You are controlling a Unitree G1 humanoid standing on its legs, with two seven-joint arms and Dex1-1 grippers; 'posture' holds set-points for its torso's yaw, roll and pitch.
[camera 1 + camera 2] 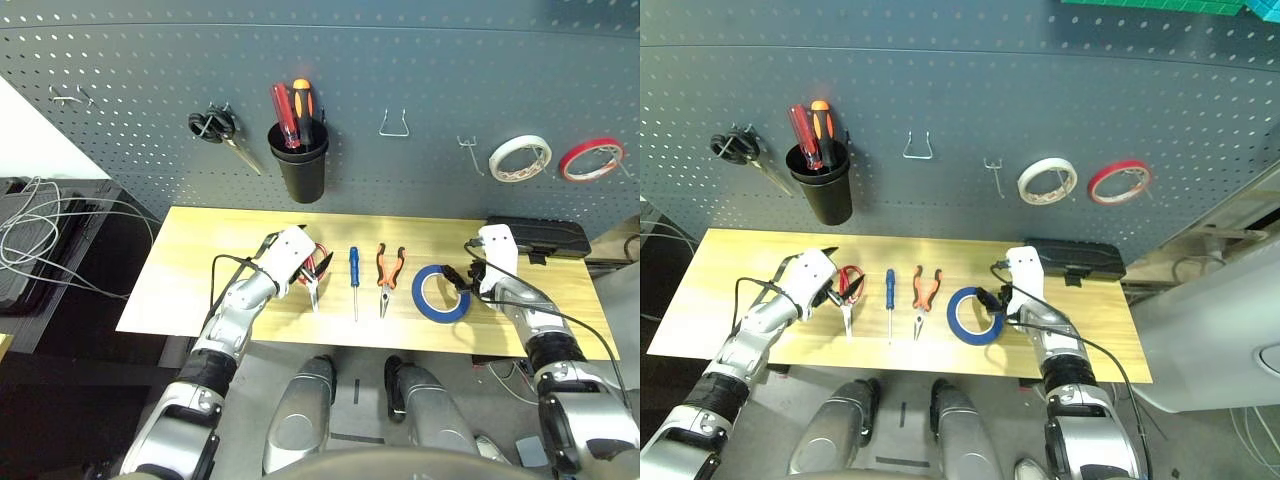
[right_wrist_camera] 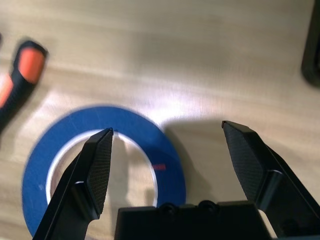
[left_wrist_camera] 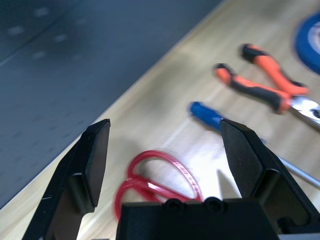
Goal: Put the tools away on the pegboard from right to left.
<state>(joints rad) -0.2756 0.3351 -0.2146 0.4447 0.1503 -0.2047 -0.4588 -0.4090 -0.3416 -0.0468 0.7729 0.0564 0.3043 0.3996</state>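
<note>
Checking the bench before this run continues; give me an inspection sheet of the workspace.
Surface: wooden table, tools in a row.
Job's things: red-handled scissors, blue-handled screwdriver, pliers, blue tape ring; pegboard.
Clutter: black case.
Grippers: left gripper open over scissors; right gripper open over tape ring.
Cables: white bundle off the table's left.
Surroundings: cup with screwdrivers, hung tape rolls.

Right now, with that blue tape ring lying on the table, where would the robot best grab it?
Probably across the band on the near right side, coming from above. The blue tape ring lies flat on the table, so one finger can drop into its open centre and the other outside. The right gripper hangs open over that edge, fingers spread wide.
</note>
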